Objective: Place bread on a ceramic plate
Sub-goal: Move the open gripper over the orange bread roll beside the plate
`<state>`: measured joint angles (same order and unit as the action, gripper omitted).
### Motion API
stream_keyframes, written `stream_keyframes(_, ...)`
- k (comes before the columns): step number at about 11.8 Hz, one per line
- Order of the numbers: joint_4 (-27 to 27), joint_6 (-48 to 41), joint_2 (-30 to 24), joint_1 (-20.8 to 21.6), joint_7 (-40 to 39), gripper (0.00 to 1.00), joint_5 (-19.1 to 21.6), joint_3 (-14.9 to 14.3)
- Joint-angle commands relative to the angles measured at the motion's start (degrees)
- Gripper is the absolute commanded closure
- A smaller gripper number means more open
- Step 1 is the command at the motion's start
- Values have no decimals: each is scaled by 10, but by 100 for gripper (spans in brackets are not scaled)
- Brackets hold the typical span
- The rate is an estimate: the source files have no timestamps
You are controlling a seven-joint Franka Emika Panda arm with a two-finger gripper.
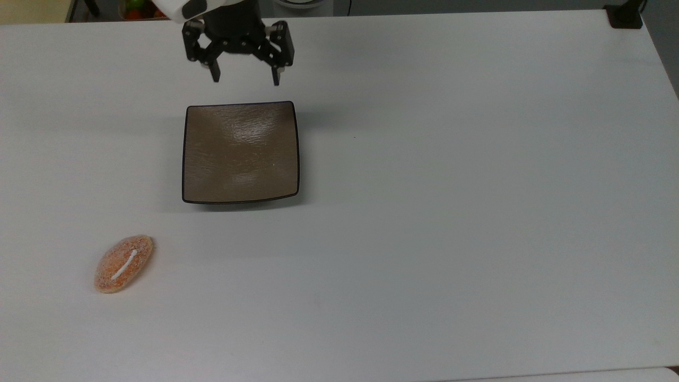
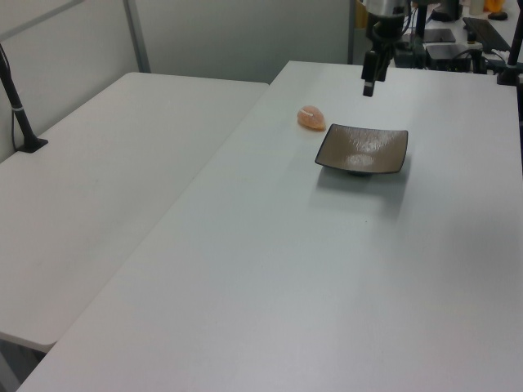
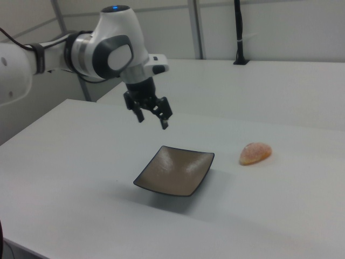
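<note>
Your claw hangs in the upper left part of the top view with its two fingers spread wide and nothing between them, and it is in the air just above the upper edge of the ceramic plate; in the right view you see it above the far left side of the plate. The bread lies on the white table in the lower left of the top view, well apart from the plate and from the claw. In the right view the bread is at the right of the plate, not touching it.
</note>
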<state>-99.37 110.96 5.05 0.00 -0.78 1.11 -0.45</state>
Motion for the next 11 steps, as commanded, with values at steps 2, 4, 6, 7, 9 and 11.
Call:
stream_keyframes(2,50,153,95,-11,4,0,4,-60)
stream_keyframes(4,63,263,145,-28,6,0,6,-72)
stream_keyframes(6,63,353,179,-47,5,0,19,-80)
stream_keyframes(7,63,389,192,-52,5,0,22,-80)
stream_keyframes(9,71,453,229,-62,6,0,23,-80)
stream_keyframes(11,109,485,281,-65,6,0,25,-80)
